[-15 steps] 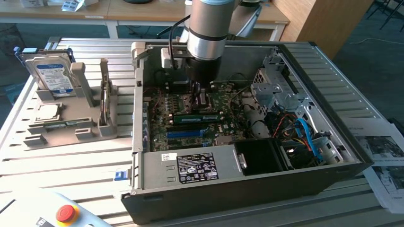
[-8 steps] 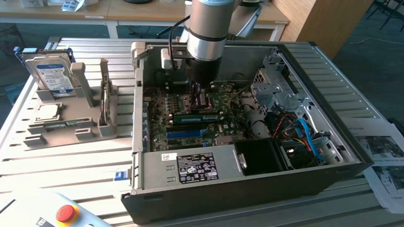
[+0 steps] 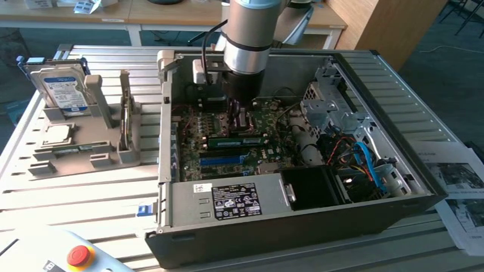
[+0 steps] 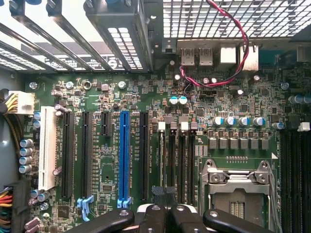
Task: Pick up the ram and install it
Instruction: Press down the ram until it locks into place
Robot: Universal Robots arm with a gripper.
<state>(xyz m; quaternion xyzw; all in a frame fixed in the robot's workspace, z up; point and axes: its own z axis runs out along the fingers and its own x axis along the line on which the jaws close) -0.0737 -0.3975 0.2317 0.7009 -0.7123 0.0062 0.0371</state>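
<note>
Arm reaches down into the open computer case [image 3: 302,215], which lies on the table [image 3: 90,187]. Gripper [image 3: 240,116] sits low over the motherboard [image 3: 226,141], near the case's back wall. Gripper is closed; in the wrist view its black fingers [image 4: 150,218] sit pressed together, and whether anything thin is pinched between them is hard to tell. The fingers line up with the narrow black memory slots [image 4: 180,160] beside the metal processor socket [image 4: 238,187].

A green ram stick [image 3: 234,141] lies flat-looking across the motherboard just in front of the gripper, probably seated in a slot. Blue slot [image 3: 223,160] runs parallel to it, nearer the power supply [image 3: 226,201].

Outside the case, on the exterior view's left, a grey holder [image 3: 83,141] stands on the table. It carries an upright hard drive [image 3: 60,90] with a blue label and a small square silver chip [image 3: 56,134] lying flat. Red button [image 3: 79,255] sits at the table's near corner. Papers [image 3: 461,192] lie on the case's other side.
</note>
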